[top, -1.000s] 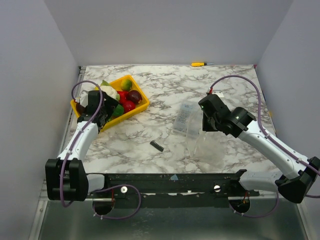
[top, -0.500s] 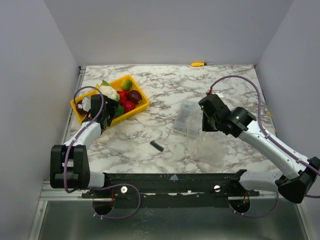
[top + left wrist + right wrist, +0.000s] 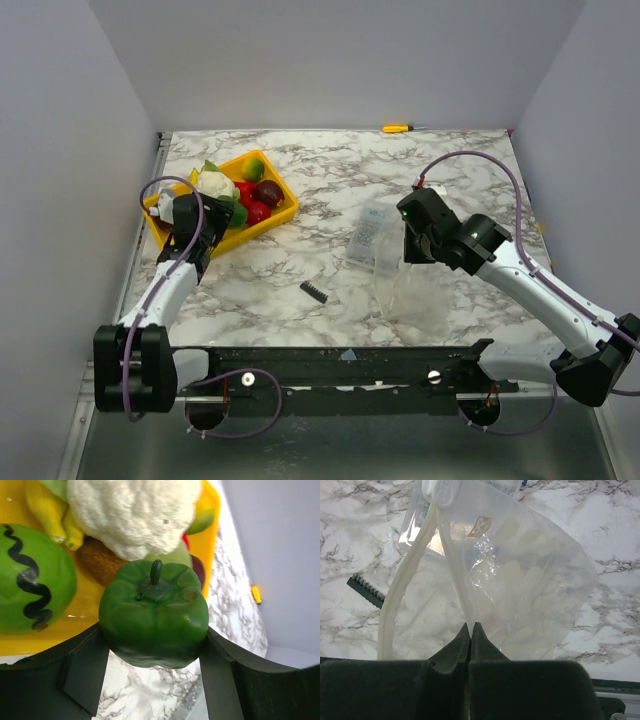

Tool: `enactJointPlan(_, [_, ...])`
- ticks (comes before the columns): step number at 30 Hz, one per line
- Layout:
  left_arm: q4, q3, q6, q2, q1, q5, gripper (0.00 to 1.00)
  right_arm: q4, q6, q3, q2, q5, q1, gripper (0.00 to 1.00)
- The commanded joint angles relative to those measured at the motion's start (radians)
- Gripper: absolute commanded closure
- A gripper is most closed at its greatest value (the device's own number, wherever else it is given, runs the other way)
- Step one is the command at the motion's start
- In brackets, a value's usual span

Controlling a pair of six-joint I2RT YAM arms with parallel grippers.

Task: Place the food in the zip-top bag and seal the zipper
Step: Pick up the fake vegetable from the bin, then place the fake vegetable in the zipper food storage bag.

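Observation:
My left gripper (image 3: 154,636) is shut on a green toy bell pepper (image 3: 155,610), held just over the near edge of the yellow tray (image 3: 212,535). Behind it lie the white cauliflower (image 3: 135,515), a striped green piece (image 3: 35,580) and a yellow piece (image 3: 50,510). In the top view the left gripper (image 3: 226,218) is at the tray (image 3: 287,212), which holds the cauliflower (image 3: 215,183) and red, green and dark purple pieces. My right gripper (image 3: 471,625) is shut on the rim of the clear zip-top bag (image 3: 530,580). The bag hangs open, and its white zipper (image 3: 402,600) curves off to the left. In the top view the bag (image 3: 392,278) hangs below the right gripper (image 3: 404,248).
A small black ribbed part (image 3: 313,291) lies on the marble table left of the bag; it also shows in the right wrist view (image 3: 365,591). A yellow-orange screwdriver (image 3: 397,128) lies at the back edge. Grey walls close in the left, back and right sides.
The left arm has shifted at the tray's near edge and its elbow has swung. The right arm and the bag have not moved.

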Motion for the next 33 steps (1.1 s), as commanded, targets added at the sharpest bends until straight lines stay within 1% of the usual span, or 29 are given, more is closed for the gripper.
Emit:
enactJointPlan(1, [-0.029,-0.018,0.105,-0.164,0.005,0.155,0.70,0.024,-0.011,-0.015,-0.013,0.032,0.001,1.00])
enactJointPlan(4, [-0.078,-0.027,0.154,-0.256,-0.016,0.317,0.68,0.034,-0.023,-0.022,-0.020,0.038,0.001,1.00])
enactJointPlan(5, [-0.071,-0.033,0.164,-0.290,-0.045,0.365,0.67,0.040,-0.029,-0.027,-0.023,0.036,0.002,1.00])
enactJointPlan(7, [-0.040,-0.047,0.182,-0.345,-0.146,0.430,0.66,0.061,-0.039,-0.043,-0.035,0.031,0.001,1.00])
enactJointPlan(8, [0.001,-0.056,0.195,-0.371,-0.221,0.461,0.65,0.068,-0.040,-0.047,-0.038,0.028,0.002,1.00])
enactJointPlan(12, [0.162,-0.080,0.170,-0.426,-0.474,0.486,0.65,0.085,-0.038,-0.049,-0.046,-0.005,0.001,1.00])
enactJointPlan(14, [0.277,-0.086,0.151,-0.416,-0.569,0.485,0.65,0.101,-0.030,-0.052,-0.054,-0.030,0.001,1.00])
enactJointPlan(17, [0.351,-0.041,0.182,-0.349,-0.674,0.487,0.65,0.119,-0.014,-0.057,-0.062,-0.066,0.001,1.00])
enactJointPlan(20, [0.360,0.027,0.209,-0.252,-0.732,0.519,0.65,0.134,0.007,-0.055,-0.068,-0.097,0.001,1.00])
enactJointPlan(25, [0.377,0.093,0.212,-0.091,-0.779,0.585,0.66,0.131,0.030,-0.039,-0.085,-0.115,0.001,1.00])
enactJointPlan(29, [0.369,0.134,0.237,-0.019,-0.838,0.604,0.66,0.118,0.039,-0.020,-0.082,-0.122,0.001,1.00])
enactJointPlan(33, [0.351,0.149,0.249,0.005,-0.877,0.573,0.66,0.122,0.030,-0.016,-0.068,-0.135,0.002,1.00])
